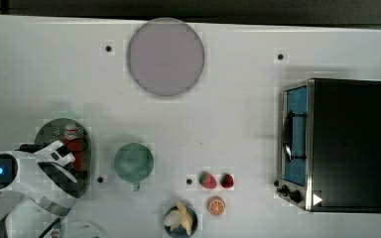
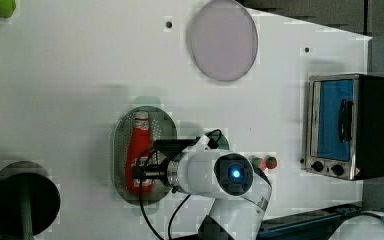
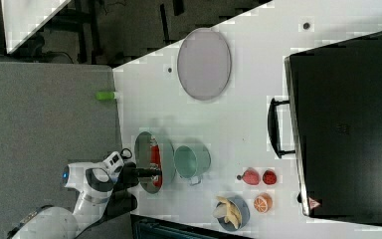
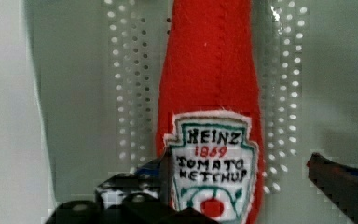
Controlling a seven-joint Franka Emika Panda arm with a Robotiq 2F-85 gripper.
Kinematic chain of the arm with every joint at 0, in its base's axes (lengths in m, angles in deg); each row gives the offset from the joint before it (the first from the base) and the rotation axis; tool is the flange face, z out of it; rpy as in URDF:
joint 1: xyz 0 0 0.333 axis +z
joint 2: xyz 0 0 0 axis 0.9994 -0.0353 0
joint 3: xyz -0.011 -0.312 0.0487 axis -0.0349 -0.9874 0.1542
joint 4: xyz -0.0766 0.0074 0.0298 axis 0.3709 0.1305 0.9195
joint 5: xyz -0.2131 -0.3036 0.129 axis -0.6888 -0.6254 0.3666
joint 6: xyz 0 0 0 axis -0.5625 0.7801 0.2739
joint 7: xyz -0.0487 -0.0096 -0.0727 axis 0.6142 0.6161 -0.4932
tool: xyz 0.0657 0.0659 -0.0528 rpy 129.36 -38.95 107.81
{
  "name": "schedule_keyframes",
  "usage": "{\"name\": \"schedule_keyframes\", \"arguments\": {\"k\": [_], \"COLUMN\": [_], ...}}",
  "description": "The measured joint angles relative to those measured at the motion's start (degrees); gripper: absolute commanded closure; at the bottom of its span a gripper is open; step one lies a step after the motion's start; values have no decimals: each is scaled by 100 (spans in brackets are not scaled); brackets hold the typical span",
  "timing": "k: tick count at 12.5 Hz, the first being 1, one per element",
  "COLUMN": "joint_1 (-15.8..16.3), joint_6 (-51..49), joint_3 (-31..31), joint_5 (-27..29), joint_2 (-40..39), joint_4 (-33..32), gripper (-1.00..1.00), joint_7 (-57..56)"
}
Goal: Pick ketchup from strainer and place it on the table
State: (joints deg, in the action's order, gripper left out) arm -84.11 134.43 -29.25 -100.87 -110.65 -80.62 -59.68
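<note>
beside the strainer a green cup is set; the ketchup is laid inside, straddled untouched by the wide-open gripper.

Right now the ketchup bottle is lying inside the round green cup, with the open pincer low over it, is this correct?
Not quite. The ketchup lies in the pale green oval strainer, not in the green cup, which stands apart beside it. The left view shows this, and the wrist view shows the perforated bottom around the bottle. The rest holds: the pincer is open and low over the ketchup.
</note>
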Motion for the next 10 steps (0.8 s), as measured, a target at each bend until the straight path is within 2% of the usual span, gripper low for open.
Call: {"name": "schedule_keyframes", "arguments": {"k": [2,4,5,8,10], "joint_1": [-3,112,177,244,250], "joint_6": [274,299,330,353,350], "joint_3": [-6,-106,-179,-271,-252], "joint_5": [-392,-491,-498,-575,-567], "joint_2": [-235,-436,-484,-557,-520], "joint_4": [45,213,269,313,336], "gripper": [-100,-100,-91,-21,-21], "joint_7": [234,350,362,413,482]}}
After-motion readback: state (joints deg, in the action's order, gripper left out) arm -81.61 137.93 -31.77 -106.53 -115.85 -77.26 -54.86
